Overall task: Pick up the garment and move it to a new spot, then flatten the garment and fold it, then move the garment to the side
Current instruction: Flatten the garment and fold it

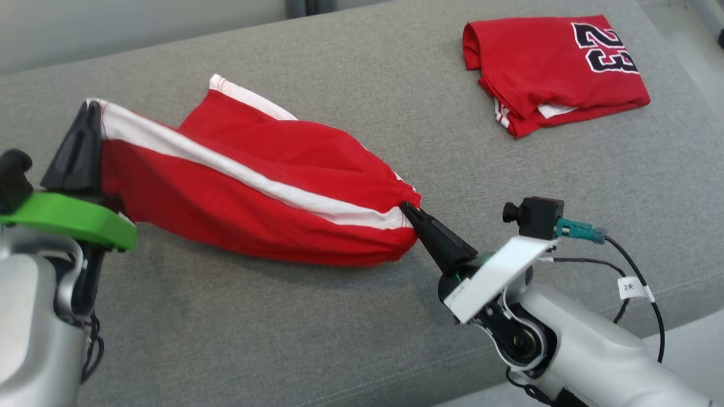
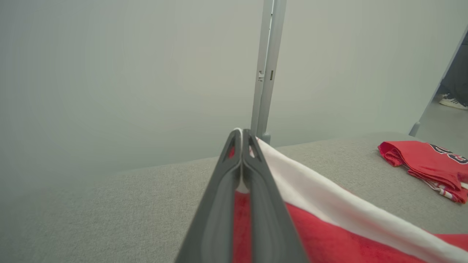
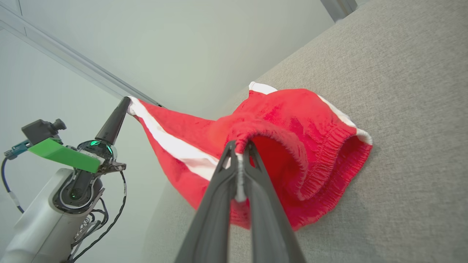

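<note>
The shorts (image 1: 254, 192) hang stretched between both arms above the couch (image 1: 283, 339), well apart from the folded jersey (image 1: 554, 62), to its left and nearer the robot. The left fingers (image 1: 76, 152) are closed on a hem corner at the white stripe, at the end farthest from the jersey. The right fingers (image 1: 438, 237) are closed on the elastic waistband, at the end nearer the jersey. The held side is lifted and fairly taut. The other leg trails toward the couch on the far side, and the waist opening sags open in the right wrist view.

This looks like the carry to a new spot, or the start of laying the shorts out flat; folding has not begun. The next move calls for lowering both ends together with the stripe edge taut, so the cloth lands spread and not bunched. The landing spot should be clear of the jersey, and the fingers should let go only once the fabric rests on the couch.
</note>
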Controlling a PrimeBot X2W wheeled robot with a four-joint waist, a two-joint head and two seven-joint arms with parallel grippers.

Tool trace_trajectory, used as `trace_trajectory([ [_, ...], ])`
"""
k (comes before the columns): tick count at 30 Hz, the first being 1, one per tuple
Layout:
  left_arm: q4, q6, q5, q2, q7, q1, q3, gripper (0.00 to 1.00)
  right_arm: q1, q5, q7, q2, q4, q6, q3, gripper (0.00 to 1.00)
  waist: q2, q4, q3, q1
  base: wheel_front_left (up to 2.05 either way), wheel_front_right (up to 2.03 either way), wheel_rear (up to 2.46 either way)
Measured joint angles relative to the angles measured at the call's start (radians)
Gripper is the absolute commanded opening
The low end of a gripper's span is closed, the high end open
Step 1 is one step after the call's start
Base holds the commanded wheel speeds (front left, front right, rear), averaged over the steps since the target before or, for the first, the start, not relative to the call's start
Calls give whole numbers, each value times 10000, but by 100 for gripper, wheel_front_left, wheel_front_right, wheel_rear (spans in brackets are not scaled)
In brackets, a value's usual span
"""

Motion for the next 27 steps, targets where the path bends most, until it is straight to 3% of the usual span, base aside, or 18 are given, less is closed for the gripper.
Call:
trace_trajectory([
  [12, 2556, -6, -263, 1413, 1112, -3407, -1655, 0, -1755, 44, -8, 1728, 1639, 0, -169, 0, 0, -1035, 1367, 2, 0, 0, 0],
  [27, 5125, -6, -704, 1835, 1016, -5688, -3321, 0, -2287, -117, -8, 2566, 1902, 0, -629, 0, 0, -2014, 2806, 2, 0, 0, 0],
])
